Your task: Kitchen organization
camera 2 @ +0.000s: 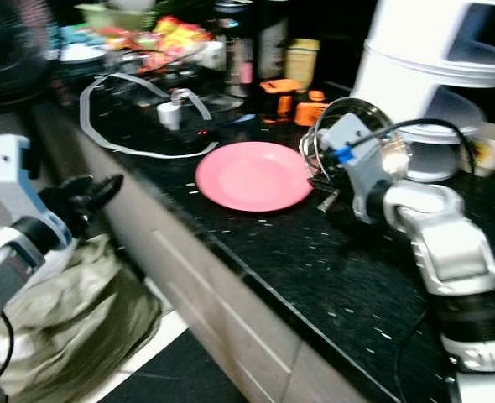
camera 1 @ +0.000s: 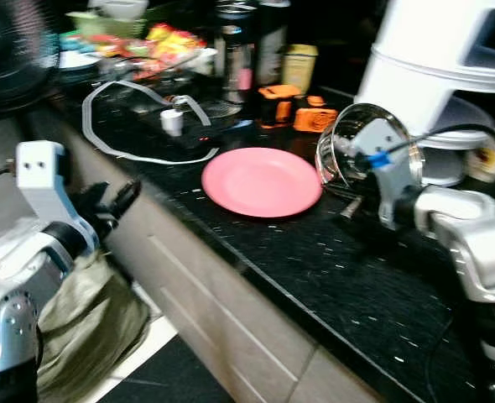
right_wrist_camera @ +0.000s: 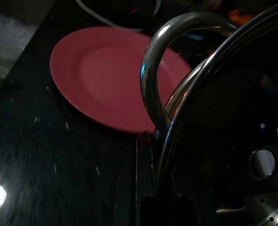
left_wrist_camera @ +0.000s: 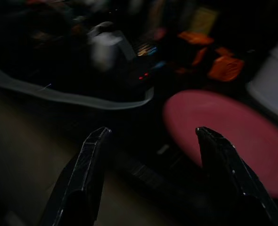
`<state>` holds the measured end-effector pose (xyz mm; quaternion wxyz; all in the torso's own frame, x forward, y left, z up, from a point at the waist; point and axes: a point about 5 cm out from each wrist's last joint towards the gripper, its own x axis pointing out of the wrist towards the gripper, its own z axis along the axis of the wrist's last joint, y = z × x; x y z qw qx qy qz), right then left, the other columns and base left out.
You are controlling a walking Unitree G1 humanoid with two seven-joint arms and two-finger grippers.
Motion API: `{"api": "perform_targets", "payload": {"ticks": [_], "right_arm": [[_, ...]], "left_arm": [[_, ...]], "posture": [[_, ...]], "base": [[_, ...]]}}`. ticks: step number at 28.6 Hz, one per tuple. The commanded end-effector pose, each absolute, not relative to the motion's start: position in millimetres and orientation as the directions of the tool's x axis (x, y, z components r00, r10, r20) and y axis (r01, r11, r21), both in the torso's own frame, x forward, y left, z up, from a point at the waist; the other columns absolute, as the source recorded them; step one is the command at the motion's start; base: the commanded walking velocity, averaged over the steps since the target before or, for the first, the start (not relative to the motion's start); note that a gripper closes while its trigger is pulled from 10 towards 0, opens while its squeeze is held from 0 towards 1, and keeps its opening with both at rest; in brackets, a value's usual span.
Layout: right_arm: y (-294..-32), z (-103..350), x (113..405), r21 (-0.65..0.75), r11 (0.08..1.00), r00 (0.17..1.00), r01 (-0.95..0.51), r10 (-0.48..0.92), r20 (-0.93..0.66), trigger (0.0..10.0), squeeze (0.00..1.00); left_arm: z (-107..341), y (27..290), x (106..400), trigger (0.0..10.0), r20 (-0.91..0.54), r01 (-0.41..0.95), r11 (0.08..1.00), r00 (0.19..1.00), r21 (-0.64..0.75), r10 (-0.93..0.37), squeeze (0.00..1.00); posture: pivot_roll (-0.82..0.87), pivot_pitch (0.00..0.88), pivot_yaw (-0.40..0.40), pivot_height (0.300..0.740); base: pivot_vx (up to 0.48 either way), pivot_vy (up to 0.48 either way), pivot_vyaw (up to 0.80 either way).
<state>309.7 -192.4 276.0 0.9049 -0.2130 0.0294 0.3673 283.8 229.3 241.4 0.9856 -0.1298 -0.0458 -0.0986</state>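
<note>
Right now I'm holding a steel colander [camera 1: 367,144] tilted over the black speckled counter [camera 1: 315,269], my right gripper [right_wrist_camera: 151,155] pinching its rim just beside the pink plate [camera 1: 262,181]. My left gripper [left_wrist_camera: 151,136] is hanging spread wide off the counter's edge.

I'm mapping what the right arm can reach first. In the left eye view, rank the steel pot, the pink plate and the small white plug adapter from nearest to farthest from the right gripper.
1. Steel pot: at the right gripper, which grips it at the rim.
2. Pink plate: flat on the black counter, just to the gripper's left.
3. Small white plug adapter: farther left and back, inside the grey loop.
</note>
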Motion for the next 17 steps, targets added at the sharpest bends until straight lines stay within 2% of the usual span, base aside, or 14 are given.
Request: {"api": "perform_targets", "payload": {"ticks": [1, 2, 4, 8, 9, 10, 11, 13, 17], "right_arm": [[-190.3, 285.2, 300.0, -0.395, 0.591, 0.689, -0.703, 0.704, -0.173, 0.0, 0.0], [-190.3, 285.2, 300.0, -0.395, 0.591, 0.689, -0.703, 0.704, -0.173, 0.0, 0.0], [-185.6, 280.2, 286.7, -0.397, 0.498, 0.604, -0.771, 0.77, -0.207, 0.0, 0.0], [-184.1, 277.2, 279.7, -0.394, 0.447, 0.558, -0.803, 0.796, -0.235, 0.0, 0.0], [-183.5, 276.9, 277.6, -0.391, 0.432, 0.542, -0.813, 0.806, -0.238, 5.4, 0.0], [-183.1, 276.7, 276.1, -0.388, 0.42, 0.53, -0.82, 0.814, -0.239, 5.4, 0.0], [-182.7, 276.5, 273.5, -0.385, 0.403, 0.513, -0.83, 0.823, -0.243, 10.0, 0.0], [-181.4, 274.2, 268.6, -0.375, 0.37, 0.48, -0.85, 0.838, -0.261, 10.0, 0.0], [-180.0, 272.0, 267.9, -0.373, 0.36, 0.471, -0.855, 0.84, -0.269, 10.0, 0.0]], "left_arm": [[241.7, 231.1, 285.4, 10.0, 0.127, 0.199, 0.938, 0.977, -0.285, -0.169, 0.0], [241.7, 231.1, 285.4, 10.0, 0.127, 0.199, 0.938, 0.977, -0.285, -0.169, 0.0], [245.5, 239.0, 286.4, 10.0, 0.147, 0.167, 0.925, 0.982, -0.342, -0.123, 0.0], [244.5, 249.1, 288.1, 10.0, 0.138, 0.098, 0.905, 0.99, -0.413, -0.044, 0.0], [243.1, 252.2, 288.5, 10.0, 0.128, 0.069, 0.896, 0.992, -0.44, -0.013, 0.0], [242.1, 254.3, 288.7, 10.0, 0.121, 0.049, 0.888, 0.993, -0.457, 0.007, 0.0], [240.4, 256.1, 288.8, 10.0, 0.109, 0.028, 0.878, 0.994, -0.478, 0.028, 0.0], [232.9, 261.4, 288.7, 10.0, 0.064, -0.041, 0.834, 0.994, -0.55, 0.092, 0.0], [224.7, 265.3, 289.8, 10.0, 0.017, -0.088, 0.792, 0.992, -0.604, 0.123, 0.0]], "posture": [[0.02, 0.0, -0.04, 0.74], [0.02, 0.0, -0.04, 0.74], [0.03, 0.0, -0.039, 0.74], [0.03, 0.0, -0.039, 0.74], [0.03, 0.0, -0.04, 0.74], [0.03, 0.0, -0.04, 0.74], [0.03, 0.0, -0.04, 0.74], [0.03, 0.0, -0.04, 0.74], [0.03, 0.0, -0.045, 0.74]], "base": [[0.0, 0.0, -0.7], [0.0, 0.0, -0.7], [0.0, 0.0, -0.69], [0.0, 0.0, -0.69], [0.0, 0.0, 0.0], [0.0, 0.0, 0.0], [0.0, 0.0, 0.0], [0.0, 0.0, 0.0], [0.0, 0.0, 0.0]]}}
